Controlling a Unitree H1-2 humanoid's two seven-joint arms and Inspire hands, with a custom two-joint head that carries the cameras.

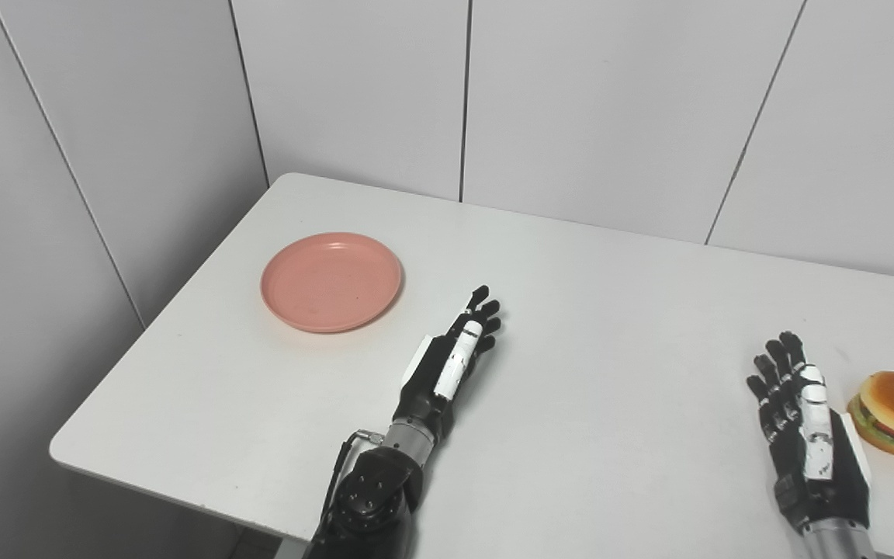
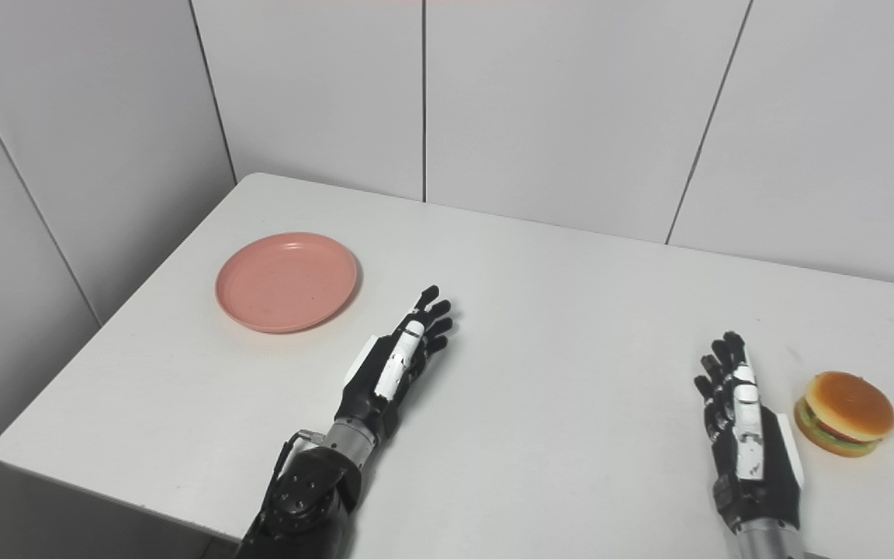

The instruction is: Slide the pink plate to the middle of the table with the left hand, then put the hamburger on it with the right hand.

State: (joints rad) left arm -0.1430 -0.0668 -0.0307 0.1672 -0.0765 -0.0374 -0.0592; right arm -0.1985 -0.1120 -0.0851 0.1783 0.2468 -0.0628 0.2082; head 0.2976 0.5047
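Room: pale panelled walls (image 1: 610, 101) met in a corner behind my white table (image 1: 571, 295).
Plate: the pink plate (image 1: 331, 281) lay flat toward the table's far left, near that edge and well apart from the middle.
Left hand: my left hand (image 1: 455, 353) was over the table just right of the plate, fingers extended and apart, holding nothing, not touching the plate.
Right hand: my right hand (image 2: 742, 419) was open too, fingers spread, just beside the hamburger (image 2: 844, 413) but clear of it.
Hamburger: sat at the right side, just right of my right hand.
Risk: pressing the plate's rim could tip it rather than slide it; a push from the wrong side might drive it off the left edge.
Risk two: a careless right reach might nudge the hamburger away.
Surface: smooth, so the plate would probably glide readily.
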